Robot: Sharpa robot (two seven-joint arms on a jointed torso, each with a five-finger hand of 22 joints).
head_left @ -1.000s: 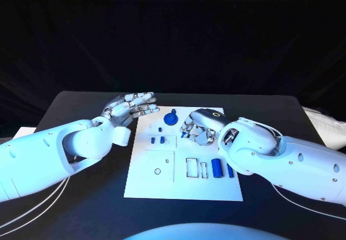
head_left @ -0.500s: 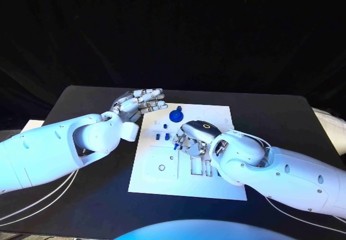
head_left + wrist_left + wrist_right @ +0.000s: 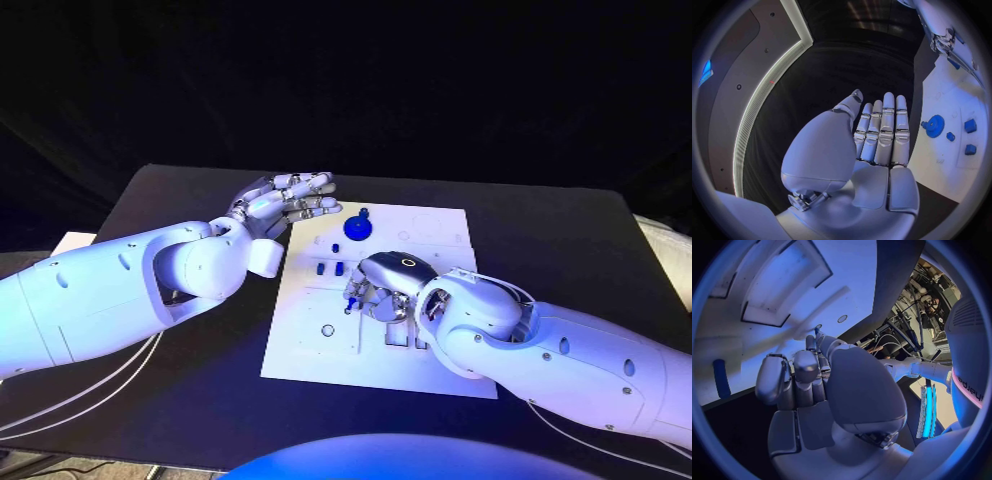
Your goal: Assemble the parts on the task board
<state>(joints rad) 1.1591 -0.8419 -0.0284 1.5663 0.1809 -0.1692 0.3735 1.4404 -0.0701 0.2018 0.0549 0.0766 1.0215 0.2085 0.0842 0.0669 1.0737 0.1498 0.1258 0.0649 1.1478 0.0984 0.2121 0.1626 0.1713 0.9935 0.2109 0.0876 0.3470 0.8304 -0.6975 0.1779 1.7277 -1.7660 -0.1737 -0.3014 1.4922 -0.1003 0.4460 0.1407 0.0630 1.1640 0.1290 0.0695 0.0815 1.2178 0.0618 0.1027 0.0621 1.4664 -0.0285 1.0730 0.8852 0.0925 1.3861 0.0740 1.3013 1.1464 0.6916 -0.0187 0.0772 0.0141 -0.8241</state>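
Observation:
The white task board [image 3: 306, 356] lies mid-table. A round blue part [image 3: 356, 228] sits near its far edge, with small blue parts [image 3: 330, 268] just nearer. My right hand [image 3: 387, 290] hovers low over the board's middle, fingers curled down, and seems to pinch a small blue part [image 3: 351, 297] at its fingertips. It hides the recesses beneath it. In the right wrist view my right hand [image 3: 811, 385] is above the board [image 3: 836, 270], and a blue bar [image 3: 720, 377] lies on it. My left hand [image 3: 289, 197] is raised beside the board's far left corner, flat and holding nothing.
A small ring [image 3: 327, 330] sits in the board's near left panel. The left wrist view shows my left hand [image 3: 879, 135], the board [image 3: 954, 95], the round blue part [image 3: 934, 122] and small blue blocks [image 3: 970, 149]. Black table [image 3: 173, 390] surrounds the board.
My right hand has moved from the board's far part toward me, to its middle, carrying the small blue part and now covering the blue cylinders. The head camera shifted. My left hand stays raised.

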